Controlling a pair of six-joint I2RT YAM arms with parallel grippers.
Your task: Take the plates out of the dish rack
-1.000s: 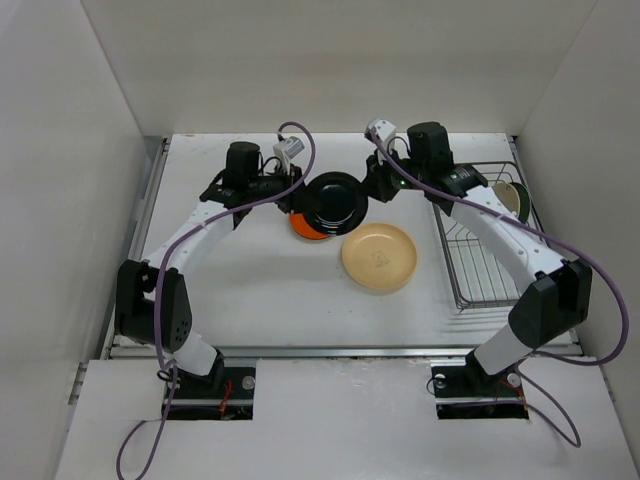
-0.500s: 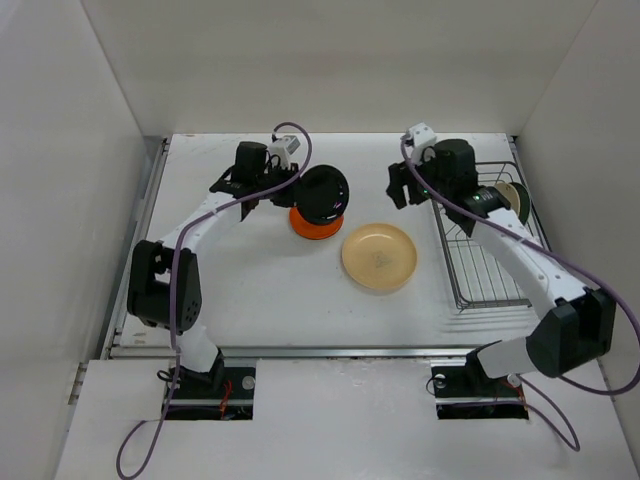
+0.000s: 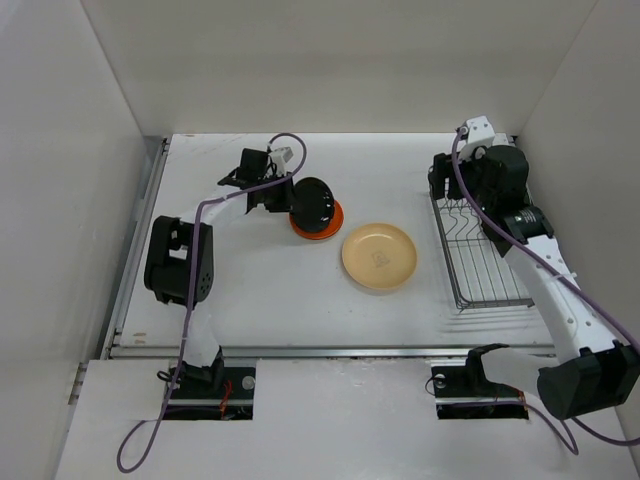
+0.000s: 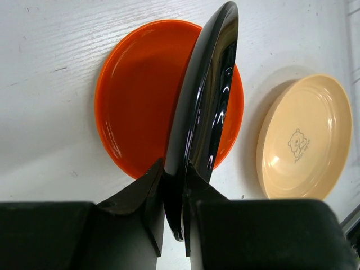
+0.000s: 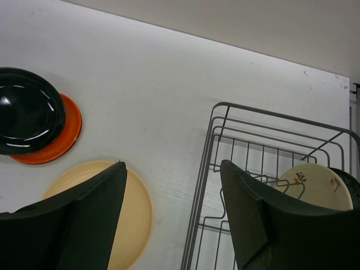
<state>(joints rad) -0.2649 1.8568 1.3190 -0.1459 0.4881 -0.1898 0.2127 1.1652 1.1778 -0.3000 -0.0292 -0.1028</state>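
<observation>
My left gripper (image 4: 174, 166) is shut on the rim of a glossy dark plate (image 4: 202, 101), held on edge and tilted over the orange-red plate (image 4: 140, 95), which lies flat on the table. In the top view the dark plate (image 3: 313, 203) covers most of the orange-red plate (image 3: 328, 228). A tan-yellow plate (image 3: 379, 257) lies flat to their right. My right gripper (image 5: 173, 166) is open and empty, hovering over the left rim of the wire dish rack (image 5: 225, 146). A cream plate (image 5: 315, 185) stands upright between the rack's prongs.
The dish rack (image 3: 470, 270) sits at the table's right side, its far end under my right arm. A dark rounded item (image 5: 351, 188) shows behind the cream plate at the frame edge. White walls enclose the table on three sides.
The right gripper opened, let go of the dark plate and swung right to the rack. The left gripper carried the dark plate left and down over the orange-red plate.
</observation>
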